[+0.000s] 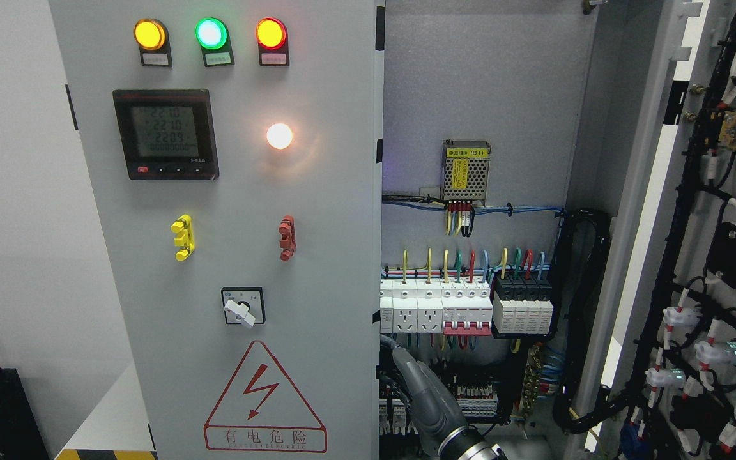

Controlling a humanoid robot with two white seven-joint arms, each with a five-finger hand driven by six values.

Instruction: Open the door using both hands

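Setting: pale wall at the far left, with an upright grey electrical cabinet filling most of the head view.
Left door (227, 255): shut, facing the camera; it carries 4 lit lamps (211, 33) (amber, green, red, white), a digital meter (165, 134), a yellow handle (183, 237), a red handle (287, 237), a rotary switch (243, 306) and a red warning triangle (264, 399).
Right door (713, 255): swung wide open at the picture's right, its inner face showing black wiring looms and white connectors.
Cabinet interior: exposed between the 2 doors; a small power supply (466, 170) sits high on the back plate, with a row of breakers (467, 310) and coloured wires below.
Hand (429, 399): 1 grey robot hand rises from the bottom edge just right of the left door's free edge, in front of the lower terminals; which arm it belongs to cannot be told, and whether the fingers are spread or curled is not visible.
Other hand: not in view.
Progress (judgement): half done; the right door is open, the left is not.
Risk 1: fingers are close to wiring, so a stray sweep could snag a conductor or flip a breaker.
Risk 2: a grip on the bare door edge could slip off, since the handles are on the front.
Risk 3: a pull on the left door could brush the rotary switch or the handles.
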